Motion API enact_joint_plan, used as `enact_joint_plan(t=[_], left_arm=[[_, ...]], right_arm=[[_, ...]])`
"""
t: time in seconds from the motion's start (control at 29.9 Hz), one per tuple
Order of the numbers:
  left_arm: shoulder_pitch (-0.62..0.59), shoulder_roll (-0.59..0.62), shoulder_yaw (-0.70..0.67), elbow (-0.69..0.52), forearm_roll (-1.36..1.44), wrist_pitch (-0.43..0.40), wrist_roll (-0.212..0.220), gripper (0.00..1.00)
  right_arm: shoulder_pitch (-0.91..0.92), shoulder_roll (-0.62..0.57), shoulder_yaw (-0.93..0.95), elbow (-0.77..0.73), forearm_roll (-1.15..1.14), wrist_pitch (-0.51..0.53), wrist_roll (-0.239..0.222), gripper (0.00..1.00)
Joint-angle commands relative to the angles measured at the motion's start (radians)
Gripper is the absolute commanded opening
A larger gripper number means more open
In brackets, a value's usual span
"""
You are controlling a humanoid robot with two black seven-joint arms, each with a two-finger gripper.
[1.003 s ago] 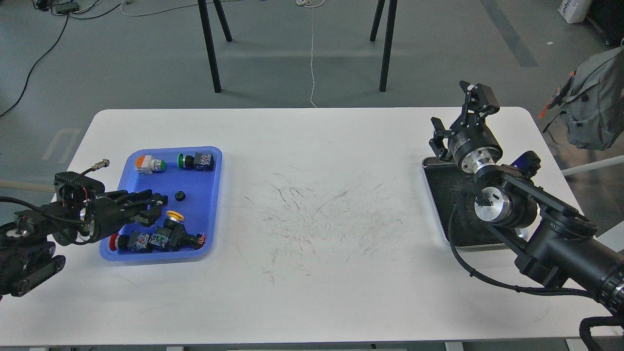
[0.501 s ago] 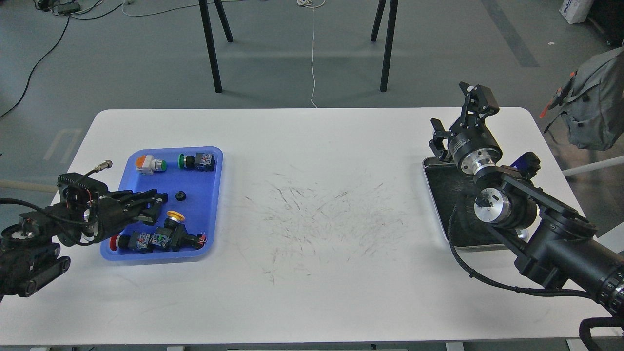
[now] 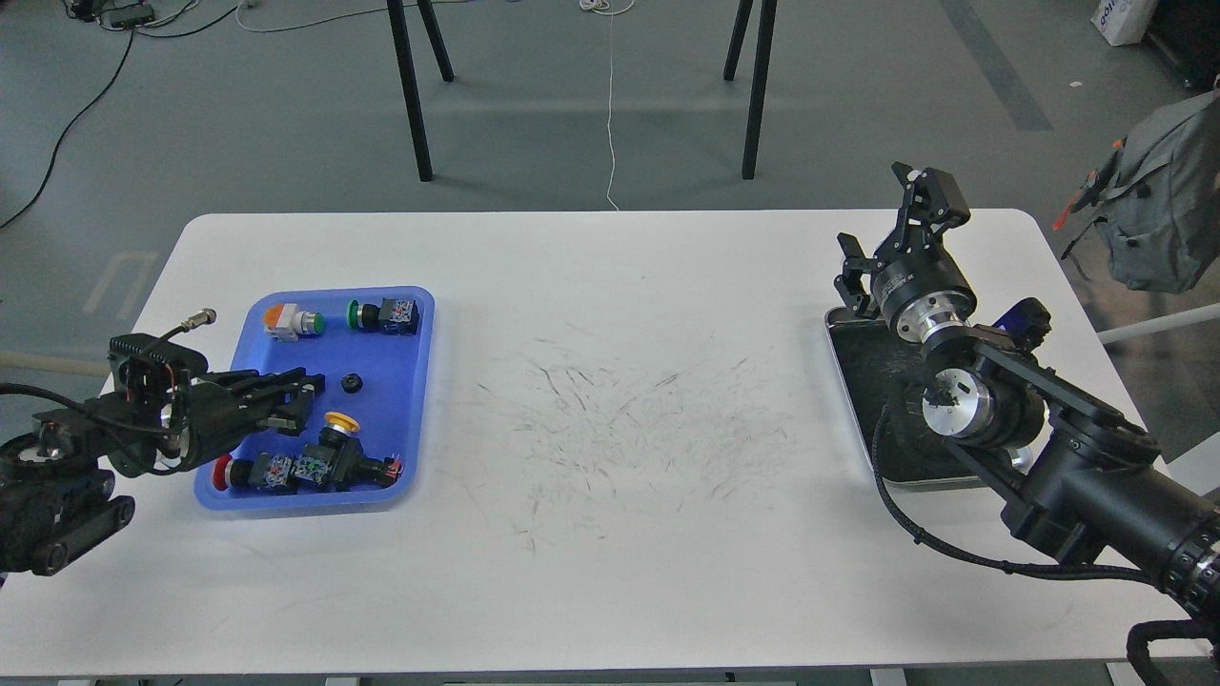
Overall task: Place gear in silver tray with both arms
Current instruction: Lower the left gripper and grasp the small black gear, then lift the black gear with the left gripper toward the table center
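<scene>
The gear (image 3: 352, 383) is small, black and round, and lies in the middle of the blue plastic tray (image 3: 400, 472) at the left. My left gripper (image 3: 301, 400) is open over the tray's left part, its tips just left of the gear and apart from it. The silver tray (image 3: 861, 367), with a shiny rim and a dark scratched bottom, sits at the right of the table, partly hidden by my right arm. My right gripper (image 3: 886, 229) is open and empty, raised above the tray's far end.
The blue tray also holds several push-button switches: orange (image 3: 286, 319), green (image 3: 381, 314), yellow (image 3: 340, 424) and red (image 3: 248, 472). The white table (image 3: 610, 534) has scuff marks in the middle. Chair legs stand beyond its far edge and a grey backpack (image 3: 1158, 210) hangs at the right.
My left gripper has drawn back slightly to the left and stays open beside the gear. My right gripper has moved slightly to the left. The gear has not moved.
</scene>
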Motion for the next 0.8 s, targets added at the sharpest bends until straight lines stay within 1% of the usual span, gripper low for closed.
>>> enact_joint_plan(t=[0.0, 0.23, 0.37, 0.47, 0.64, 0.77], left_arm=[[-0.002, 0.003, -0.006, -0.005, -0.002, 0.000, 0.000, 0.16], [-0.008, 0.031, -0.012, -0.014, -0.060, -0.005, 0.000, 0.16], [-0.051, 0.037, -0.012, -0.033, -0.062, -0.008, 0.000, 0.16], [-0.075, 0.063, -0.017, -0.112, -0.066, -0.008, 0.000, 0.16], [-0.149, 0.104, -0.012, -0.307, -0.118, -0.028, 0.000, 0.16], [-0.193, 0.115, -0.007, -0.393, -0.102, -0.031, 0.000, 0.16]], right_arm=[[-0.001, 0.000, 0.000, -0.001, -0.001, 0.000, 0.000, 0.99], [0.003, 0.006, -0.001, -0.007, -0.002, 0.000, 0.000, 0.99], [0.006, 0.017, -0.001, -0.013, -0.002, 0.000, 0.000, 0.99], [0.008, 0.018, -0.001, -0.014, -0.007, 0.000, 0.000, 0.99], [0.011, 0.021, -0.001, -0.014, -0.008, 0.000, 0.000, 0.99], [0.026, 0.021, -0.034, -0.016, -0.007, -0.001, 0.000, 0.99]])
